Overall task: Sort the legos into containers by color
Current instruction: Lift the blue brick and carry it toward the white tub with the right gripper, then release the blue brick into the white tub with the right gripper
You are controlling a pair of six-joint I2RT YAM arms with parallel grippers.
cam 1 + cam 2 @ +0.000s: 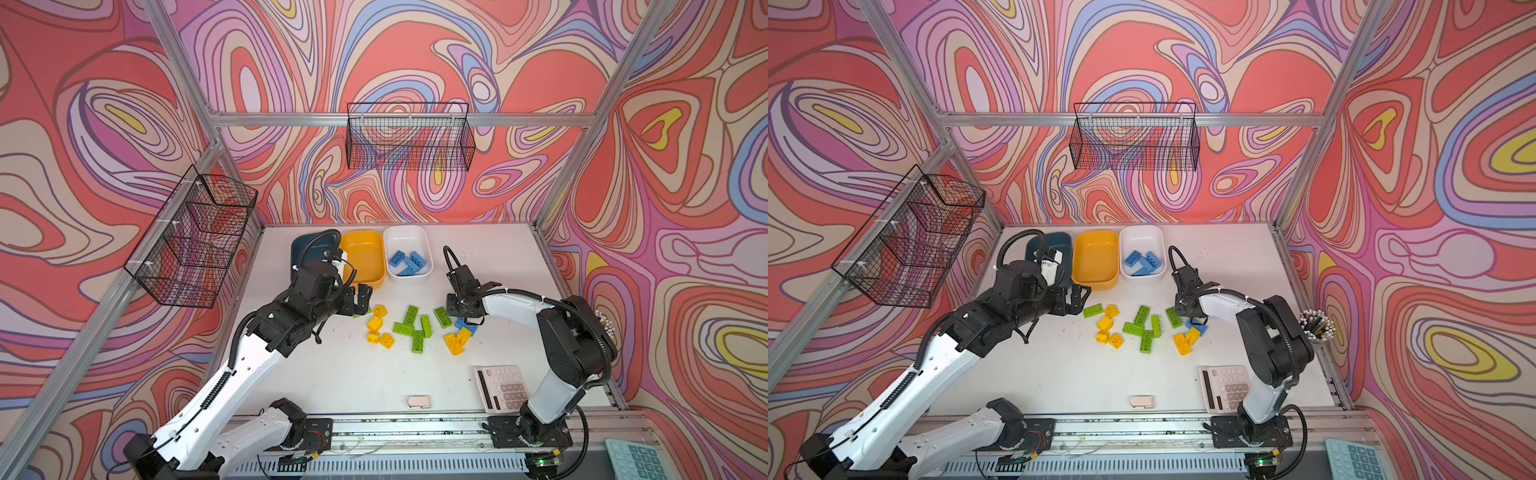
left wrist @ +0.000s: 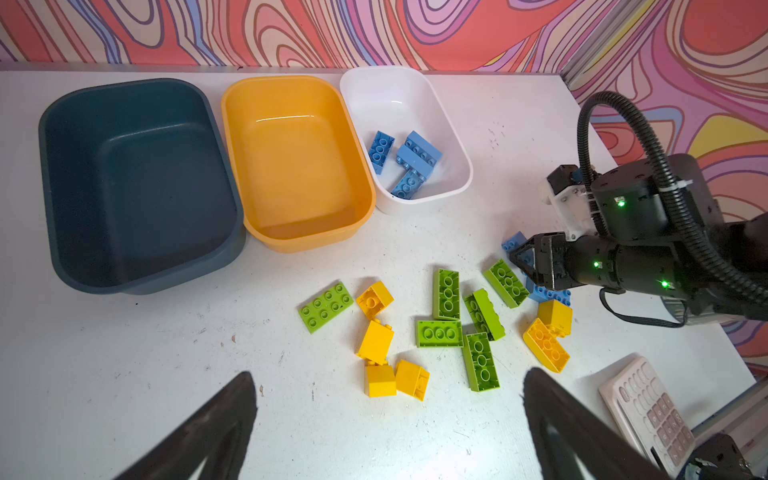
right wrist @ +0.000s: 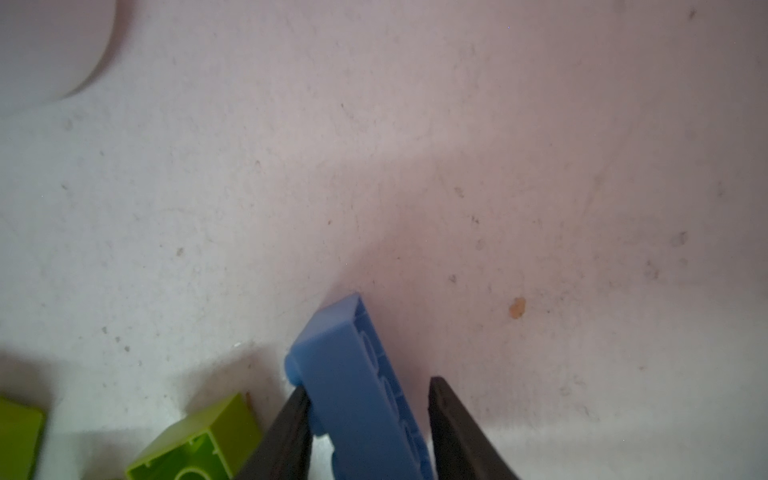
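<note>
Blue step: right gripper (image 3: pixel 369 386) fingers straddle blue lego (image 3: pixel 345 374), grip unclear; left gripper (image 2: pixel 390 374) fingers wide open. Next, likely: lift into white container (image 2: pixel 395 95).

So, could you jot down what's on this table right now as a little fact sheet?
teal tub: empty
yellow tub: empty
white tub: a few blue bricks
loose on the table: green bricks, yellow bricks
left tool: open, holding nothing, near the yellow tub
right tool: closing around a blue brick turned on its side
not part of the sorting: pink calculator
</note>
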